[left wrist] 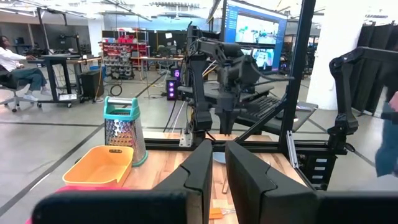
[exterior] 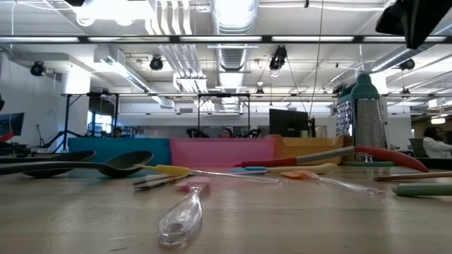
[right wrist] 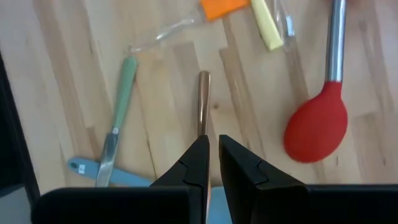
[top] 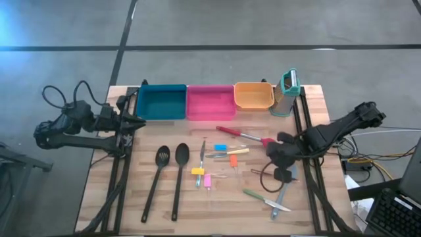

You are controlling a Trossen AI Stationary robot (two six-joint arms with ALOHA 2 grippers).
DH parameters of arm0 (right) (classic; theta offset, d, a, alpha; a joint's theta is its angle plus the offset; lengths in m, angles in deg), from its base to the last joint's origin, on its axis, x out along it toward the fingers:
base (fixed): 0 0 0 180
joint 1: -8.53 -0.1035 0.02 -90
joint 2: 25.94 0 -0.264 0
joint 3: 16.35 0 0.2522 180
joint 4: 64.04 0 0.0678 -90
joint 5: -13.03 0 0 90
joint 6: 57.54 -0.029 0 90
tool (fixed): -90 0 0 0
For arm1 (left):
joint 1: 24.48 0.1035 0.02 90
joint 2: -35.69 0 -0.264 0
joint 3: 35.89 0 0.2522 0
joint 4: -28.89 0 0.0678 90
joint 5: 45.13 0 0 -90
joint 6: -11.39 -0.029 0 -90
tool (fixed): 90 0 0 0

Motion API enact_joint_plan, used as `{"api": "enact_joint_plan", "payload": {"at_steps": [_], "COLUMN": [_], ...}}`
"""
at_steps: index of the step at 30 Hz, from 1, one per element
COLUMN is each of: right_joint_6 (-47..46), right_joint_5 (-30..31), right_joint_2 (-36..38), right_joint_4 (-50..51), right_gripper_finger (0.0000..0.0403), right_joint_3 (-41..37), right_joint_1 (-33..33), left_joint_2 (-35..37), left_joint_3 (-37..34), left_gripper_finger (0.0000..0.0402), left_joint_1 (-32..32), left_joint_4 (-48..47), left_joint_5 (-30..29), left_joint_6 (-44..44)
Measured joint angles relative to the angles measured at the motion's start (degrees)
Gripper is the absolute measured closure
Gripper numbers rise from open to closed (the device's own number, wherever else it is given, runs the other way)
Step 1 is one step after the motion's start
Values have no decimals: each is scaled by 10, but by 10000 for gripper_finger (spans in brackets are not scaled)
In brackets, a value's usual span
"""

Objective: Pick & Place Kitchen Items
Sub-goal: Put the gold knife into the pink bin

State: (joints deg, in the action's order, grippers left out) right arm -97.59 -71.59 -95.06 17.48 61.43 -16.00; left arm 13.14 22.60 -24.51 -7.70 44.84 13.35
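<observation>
Right gripper (right wrist: 213, 149): two dark, wedge-shaped fingers drawn nearly together, a thin slit between, nothing held. It hangs over the right half of the table (top: 99, 191), tips well above a slim copper-coloured metal handle (right wrist: 203, 99) lying on the boards. Beside that, a knife with a matte green handle (right wrist: 123, 87) and bright steel blade, its tip by a flat pale-blue utensil (right wrist: 106, 174). On the other side, the red-headed spoon (right wrist: 316, 127): smooth oval head, polished metal shaft. Further out, orange (right wrist: 222, 7) and pale-yellow (right wrist: 266, 25) handles with clear plastic ends.

Toward the table's middle: small utensils with blue (top: 220, 147), yellow (top: 197, 172) and pink (top: 207, 180) handles. Left of them, two long black spoons, one slotted (top: 156, 179), one solid (top: 179, 176), parallel, bowls toward the far edge.

Far edge, left to right: teal bin (top: 161, 102), pink bin (top: 210, 103), orange bin (top: 254, 96), all rectangular, matte plastic; then an upright perforated metal grater (top: 287, 92) with teal top at the far right corner. No legible writing anywhere.

Left gripper (left wrist: 214, 171): fingers close together, empty, waiting at the table's left edge near the far corner.
</observation>
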Motion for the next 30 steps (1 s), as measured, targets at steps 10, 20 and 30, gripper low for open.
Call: {"api": "enact_joint_plan", "payload": {"at_steps": [10,20,30], "right_joint_6": [-52,-36,-33], "right_joint_5": [-39,-39,-57], "right_joint_2": [-4,-4,-19], "right_joint_4": [-32,-144,-177], "right_gripper_finger": [313,249,246], "right_joint_3": [-55,-151,-208], "right_joint_1": [0,0,-8], "left_joint_2": [0,0,0], "left_joint_3": [0,0,0], "left_gripper_finger": [353,353,353], "left_joint_1": [0,0,0], "left_joint_4": [0,0,0], "left_joint_5": [0,0,0], "left_joint_6": [0,0,0]}}
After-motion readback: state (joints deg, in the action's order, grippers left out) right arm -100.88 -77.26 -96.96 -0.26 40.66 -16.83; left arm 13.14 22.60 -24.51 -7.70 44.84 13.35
